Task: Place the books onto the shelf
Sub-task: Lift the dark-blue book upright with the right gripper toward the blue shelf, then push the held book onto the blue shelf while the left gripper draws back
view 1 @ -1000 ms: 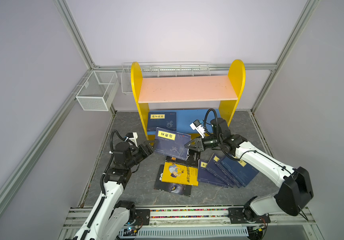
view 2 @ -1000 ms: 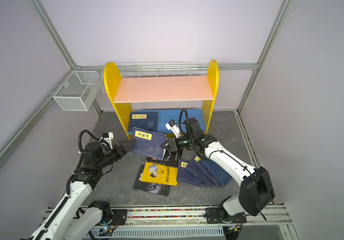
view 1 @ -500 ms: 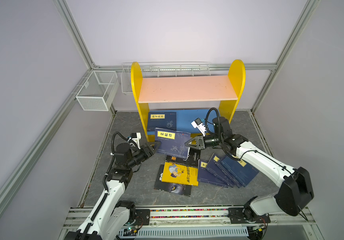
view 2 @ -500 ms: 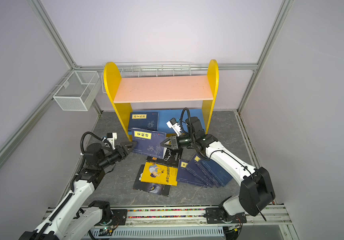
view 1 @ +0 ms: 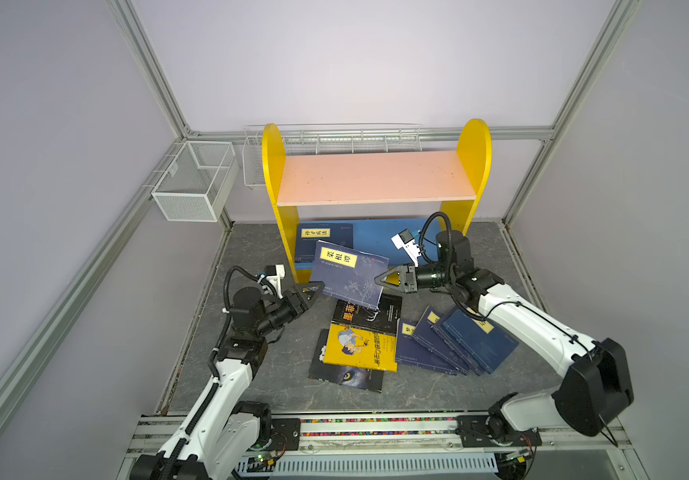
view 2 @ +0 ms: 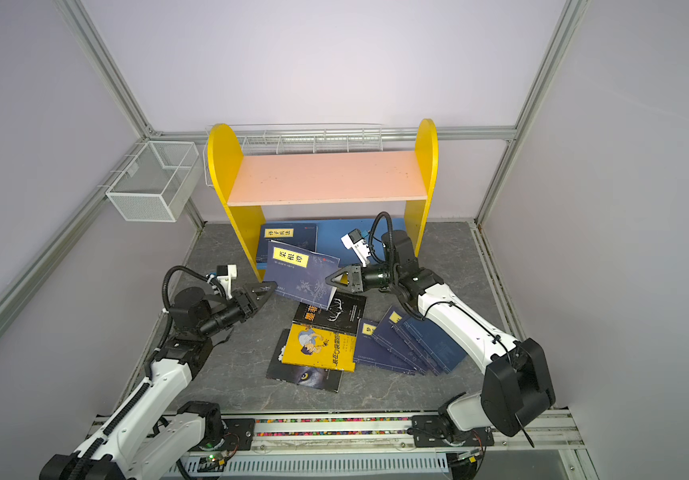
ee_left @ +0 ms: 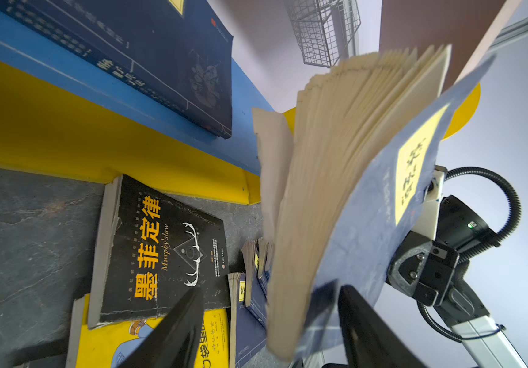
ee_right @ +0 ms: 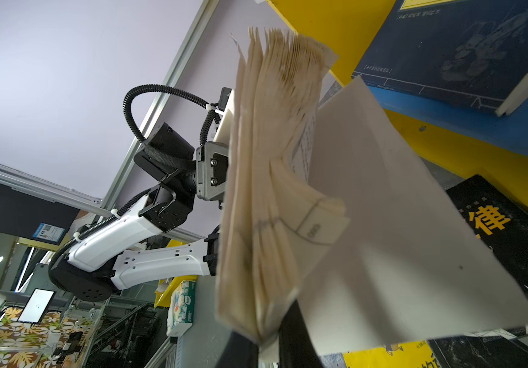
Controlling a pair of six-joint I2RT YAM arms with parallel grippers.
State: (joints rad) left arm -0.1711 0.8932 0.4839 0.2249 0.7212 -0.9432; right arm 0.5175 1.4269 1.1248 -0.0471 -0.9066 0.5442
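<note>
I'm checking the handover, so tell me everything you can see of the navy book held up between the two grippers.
The navy book is a thin paperback with a textured blue cover, a yellow title label and cream pages fanning loose. It hangs tilted, clear of the floor, in front of the shelf and above the black book. The right gripper is shut on one edge; the left gripper has open jaws straddling the opposite corner.

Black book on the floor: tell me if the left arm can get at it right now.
Probably not yet: the left gripper straddles a corner of the navy book held up by the right gripper, and that book overhangs the black book. Its near edge lies bare, though.
</note>
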